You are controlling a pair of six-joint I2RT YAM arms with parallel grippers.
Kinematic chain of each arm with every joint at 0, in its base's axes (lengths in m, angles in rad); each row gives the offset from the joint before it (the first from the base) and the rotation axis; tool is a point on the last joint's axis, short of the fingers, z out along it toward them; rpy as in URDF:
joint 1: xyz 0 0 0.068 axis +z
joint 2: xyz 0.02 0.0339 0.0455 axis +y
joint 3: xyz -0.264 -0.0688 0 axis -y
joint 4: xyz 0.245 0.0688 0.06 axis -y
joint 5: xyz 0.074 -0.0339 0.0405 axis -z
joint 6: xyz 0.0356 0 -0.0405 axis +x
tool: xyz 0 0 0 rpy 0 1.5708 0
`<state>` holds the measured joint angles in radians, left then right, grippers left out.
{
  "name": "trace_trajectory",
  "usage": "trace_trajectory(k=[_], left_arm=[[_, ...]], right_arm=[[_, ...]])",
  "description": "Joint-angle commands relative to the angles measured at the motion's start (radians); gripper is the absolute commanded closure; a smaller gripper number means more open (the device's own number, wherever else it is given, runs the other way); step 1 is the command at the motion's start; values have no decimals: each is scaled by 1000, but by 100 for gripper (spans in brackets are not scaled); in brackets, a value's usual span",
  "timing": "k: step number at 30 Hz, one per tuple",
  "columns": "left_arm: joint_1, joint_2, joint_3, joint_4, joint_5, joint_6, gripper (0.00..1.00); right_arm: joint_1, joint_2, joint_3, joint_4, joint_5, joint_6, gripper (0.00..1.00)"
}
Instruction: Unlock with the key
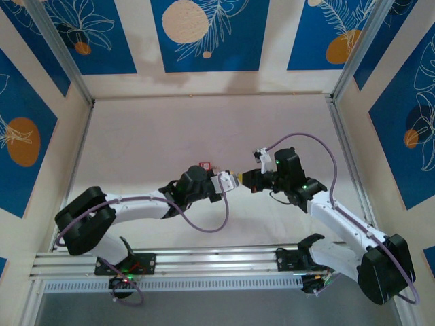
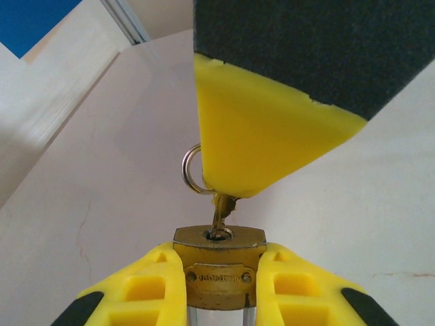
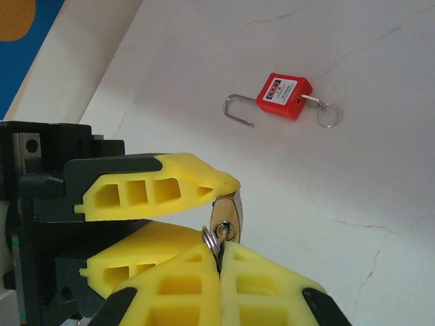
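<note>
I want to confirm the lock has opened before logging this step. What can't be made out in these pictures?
- Left wrist view: shackle of the small brass padlock, cut off by the bottom edge; open or closed unclear.
- Left wrist view: head of the tiny silver-grey metal key, hidden behind the right gripper.
- Top view: the key is too small to see.

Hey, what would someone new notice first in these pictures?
Mid-table, the two yellow grippers meet nose to nose: the left gripper clamps a brass padlock while the right gripper pinches the key, its tip in the keyhole. Just beyond them a red padlock lies on the table, shackle open.
</note>
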<state>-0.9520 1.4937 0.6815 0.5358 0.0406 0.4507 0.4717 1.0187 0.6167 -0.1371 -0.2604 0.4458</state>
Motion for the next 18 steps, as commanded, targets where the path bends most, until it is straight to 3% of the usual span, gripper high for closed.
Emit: trace_trajectory(k=[1, 18], left_arm=[[-20, -52, 27, 77, 33, -13, 84], [-25, -74, 39, 138, 53, -46, 87]], right_arm=[[12, 31, 11, -17, 35, -25, 100], [74, 150, 32, 3, 77, -48, 100]])
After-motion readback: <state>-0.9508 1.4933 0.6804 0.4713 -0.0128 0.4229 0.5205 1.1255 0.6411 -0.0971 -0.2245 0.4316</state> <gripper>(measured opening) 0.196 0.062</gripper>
